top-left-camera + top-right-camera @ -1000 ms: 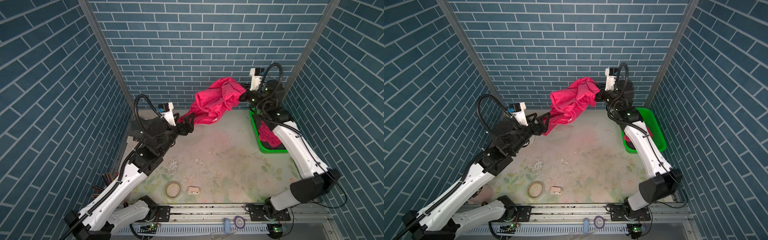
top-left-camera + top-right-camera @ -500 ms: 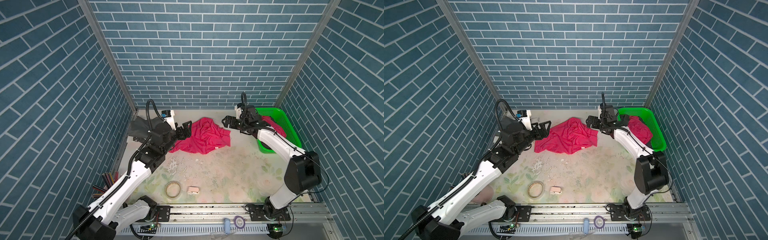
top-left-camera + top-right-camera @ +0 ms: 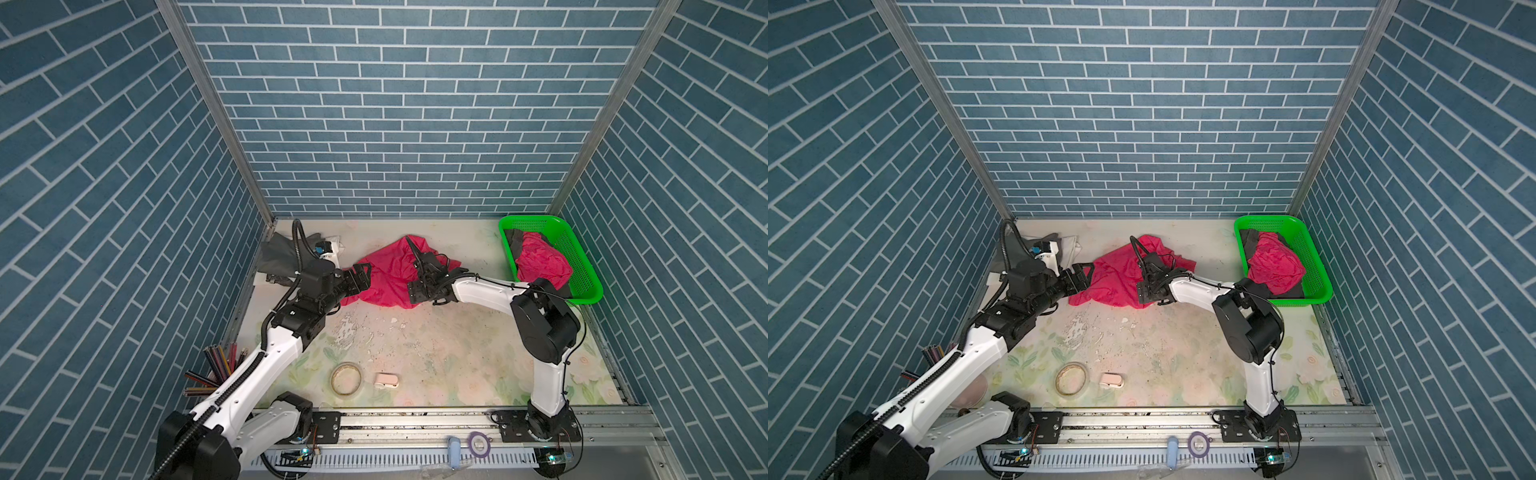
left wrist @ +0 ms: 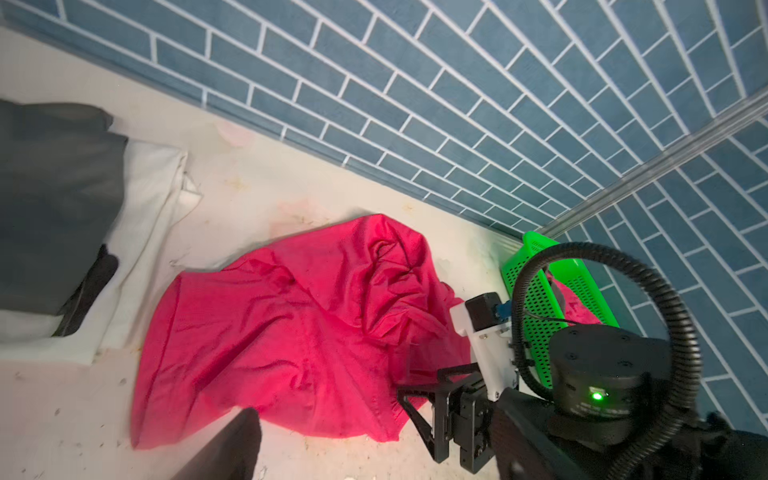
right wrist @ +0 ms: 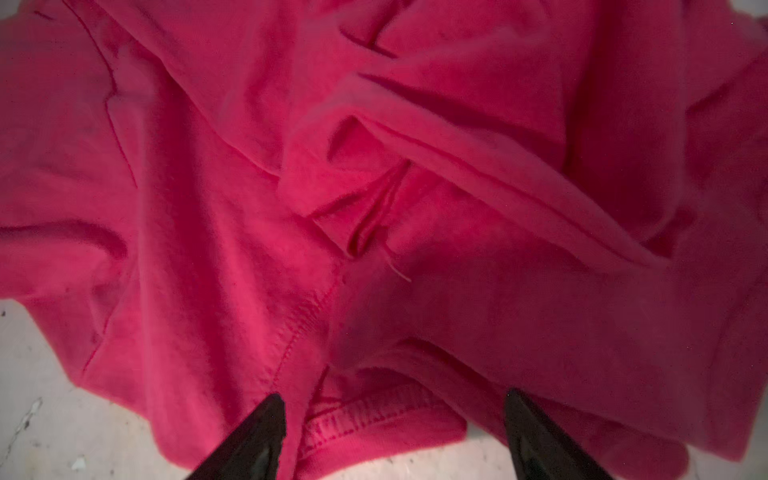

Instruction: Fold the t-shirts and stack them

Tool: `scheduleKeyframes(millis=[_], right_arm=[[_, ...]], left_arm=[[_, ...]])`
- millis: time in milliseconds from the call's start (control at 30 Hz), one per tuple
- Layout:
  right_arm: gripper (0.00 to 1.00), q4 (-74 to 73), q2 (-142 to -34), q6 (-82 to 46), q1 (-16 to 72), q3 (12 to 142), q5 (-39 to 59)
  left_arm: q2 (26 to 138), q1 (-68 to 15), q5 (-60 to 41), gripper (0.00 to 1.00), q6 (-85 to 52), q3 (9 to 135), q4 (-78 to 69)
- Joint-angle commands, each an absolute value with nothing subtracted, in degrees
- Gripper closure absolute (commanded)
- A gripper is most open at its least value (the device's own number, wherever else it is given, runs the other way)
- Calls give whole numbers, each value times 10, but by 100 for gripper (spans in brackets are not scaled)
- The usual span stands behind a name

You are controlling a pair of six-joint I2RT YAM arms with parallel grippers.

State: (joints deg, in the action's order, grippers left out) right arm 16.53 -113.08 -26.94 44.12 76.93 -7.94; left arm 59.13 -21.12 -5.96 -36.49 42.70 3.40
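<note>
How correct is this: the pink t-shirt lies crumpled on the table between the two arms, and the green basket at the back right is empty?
The green basket is not empty: both top views show it holding another pink t-shirt over dark cloth. The rest is right.

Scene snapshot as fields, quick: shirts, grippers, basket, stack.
pink shirt: crumpled, unfolded, on table, mid-back
left gripper: open, by the shirt's left edge, holding nothing
right gripper: open, fingers apart over the shirt, no grip
basket: back right corner, holds second pink shirt and dark shirt
stack: grey shirt on white shirt, back left corner
front: tape roll
</note>
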Motion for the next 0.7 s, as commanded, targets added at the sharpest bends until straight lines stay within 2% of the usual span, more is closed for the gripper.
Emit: scheduleKeyframes(millis=[0, 100, 167, 333, 400, 467, 667], right_arm=[[17, 189, -1159, -268, 452, 813, -148], [21, 232, -1209, -282, 458, 860, -202], [28, 256, -1235, -284, 459, 890, -211], [62, 255, -1227, -286, 461, 891, -231], [80, 263, -1212, -284, 461, 892, -243], [92, 267, -1187, -280, 461, 891, -251], [97, 251, -1077, -267, 431, 858, -219]], left_arm=[[587, -193, -103, 12, -388, 401, 22], [590, -189, -111, 12, -393, 393, 12], [591, -187, -116, 12, -396, 393, 10], [592, -186, -124, 12, -395, 400, 11], [595, -186, -128, 12, -397, 396, 5], [602, -190, -142, 12, -412, 382, -10], [675, -251, -154, 12, -483, 349, -113]])
